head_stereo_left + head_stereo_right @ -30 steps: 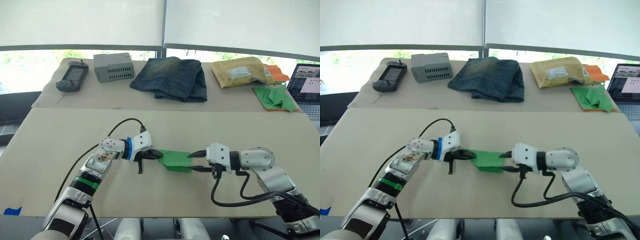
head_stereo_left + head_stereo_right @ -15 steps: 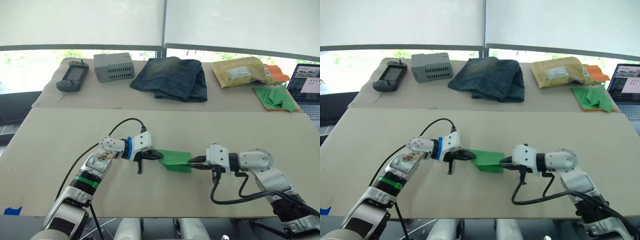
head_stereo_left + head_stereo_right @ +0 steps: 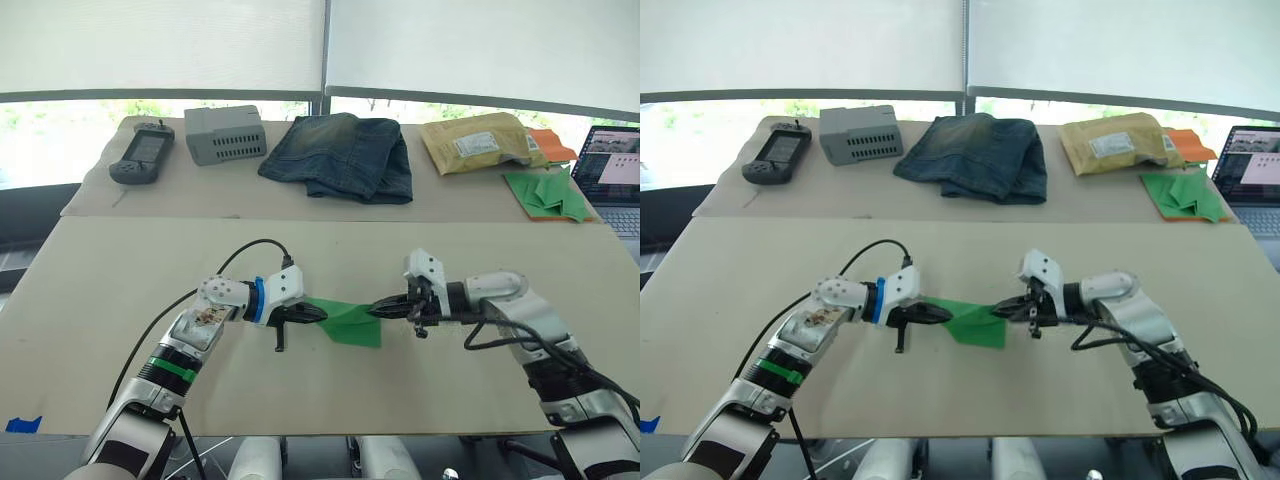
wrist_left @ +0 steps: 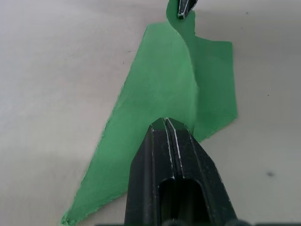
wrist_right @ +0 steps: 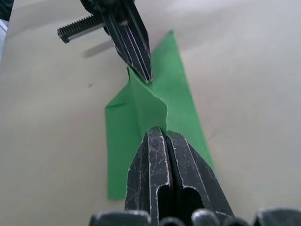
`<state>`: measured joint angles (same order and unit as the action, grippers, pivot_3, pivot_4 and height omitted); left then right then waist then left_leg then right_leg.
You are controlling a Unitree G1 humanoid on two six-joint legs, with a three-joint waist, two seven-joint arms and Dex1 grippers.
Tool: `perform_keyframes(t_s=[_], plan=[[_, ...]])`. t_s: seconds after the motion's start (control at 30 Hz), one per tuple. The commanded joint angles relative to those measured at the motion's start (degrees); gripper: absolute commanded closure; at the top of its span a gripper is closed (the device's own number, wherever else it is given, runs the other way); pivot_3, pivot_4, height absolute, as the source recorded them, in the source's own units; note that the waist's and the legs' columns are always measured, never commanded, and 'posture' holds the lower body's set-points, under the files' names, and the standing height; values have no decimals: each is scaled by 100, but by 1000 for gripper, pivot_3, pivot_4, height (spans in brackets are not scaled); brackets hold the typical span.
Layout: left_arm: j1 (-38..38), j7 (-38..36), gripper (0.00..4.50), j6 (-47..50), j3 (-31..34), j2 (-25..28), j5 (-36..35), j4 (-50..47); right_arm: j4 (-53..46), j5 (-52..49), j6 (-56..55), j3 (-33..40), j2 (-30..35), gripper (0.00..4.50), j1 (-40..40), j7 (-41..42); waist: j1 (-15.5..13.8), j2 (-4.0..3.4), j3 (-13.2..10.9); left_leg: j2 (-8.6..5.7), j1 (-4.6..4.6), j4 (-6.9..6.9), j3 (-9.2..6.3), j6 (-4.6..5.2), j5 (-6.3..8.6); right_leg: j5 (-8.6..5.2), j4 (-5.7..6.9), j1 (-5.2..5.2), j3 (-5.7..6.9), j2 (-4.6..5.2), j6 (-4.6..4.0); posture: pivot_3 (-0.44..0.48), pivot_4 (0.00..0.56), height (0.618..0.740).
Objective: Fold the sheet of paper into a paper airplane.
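Green paper airplane [image 3: 352,322] between left tool [image 3: 312,313] and right tool [image 3: 381,309], both clamped onto it.

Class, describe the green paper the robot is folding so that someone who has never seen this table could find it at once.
Start at the near tan table in front of the robot. The paper airplane lies at its middle, pinched between the left end effector and the right end effector. It is one creased wedge held at both ends, unlike the loose heap of green papers on the far table by the laptop.
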<state>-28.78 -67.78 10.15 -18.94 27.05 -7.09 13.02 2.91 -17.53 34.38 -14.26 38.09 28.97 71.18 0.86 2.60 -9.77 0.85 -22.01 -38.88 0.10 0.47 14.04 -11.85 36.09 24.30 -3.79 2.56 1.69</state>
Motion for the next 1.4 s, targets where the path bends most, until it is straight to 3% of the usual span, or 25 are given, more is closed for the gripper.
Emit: perform_keyframes(t_s=[0.03, 0.47, 0.7, 0.87, 1.1, 1.4], plan=[[111, 61, 4500, 81, -33, 38, 102, -20, 73, -131, 664, -167, 119, 4445, 180, 220, 0, 0, 0, 0, 0, 1, -1, 0, 0, 0, 0, 0, 0, 0, -1, 0, 150, 728], [212, 226, 4500, 210, 205, -2, -115, -190, 735, 250, 993, -415, -32, 4445, 252, -142, -12, -7, 4, -1, 1, -2, -1, 0, 0, -1, -1, -4, 2, 2, 5, 0, 150, 728], [37, 167, 4500, 421, 843, -19, -739, -338, 476, 358, 952, -546, 7, 4445, 119, -285, 3, -7, 4, 1, 0, -3, -2, 0, 0, -1, -1, -1, 2, 0, 7, 0, 150, 728], [86, -219, 4500, 622, 948, 18, -1241, -930, 335, 399, 867, -586, 65, 4445, 48, -284, -4, -7, 4, 0, -3, -3, -2, 0, 0, -1, -3, -2, 3, 1, 7, 0, 150, 728], [61, -24, 4500, 445, 397, -126, -692, -805, 132, 362, 904, -528, 84, 4445, -38, -343, -2, -7, 5, 0, -1, -2, -2, 0, 1, -1, -4, -3, 3, 0, 8, 0, 150, 728], [24, 71, 4500, -346, -217, -111, 280, 211, -84, 246, 932, -313, 135, 4445, -201, -481, -22, -9, 6, -2, -3, -2, -3, 0, 1, -1, -9, -5, 3, 2, 8, 0, 150, 728]])
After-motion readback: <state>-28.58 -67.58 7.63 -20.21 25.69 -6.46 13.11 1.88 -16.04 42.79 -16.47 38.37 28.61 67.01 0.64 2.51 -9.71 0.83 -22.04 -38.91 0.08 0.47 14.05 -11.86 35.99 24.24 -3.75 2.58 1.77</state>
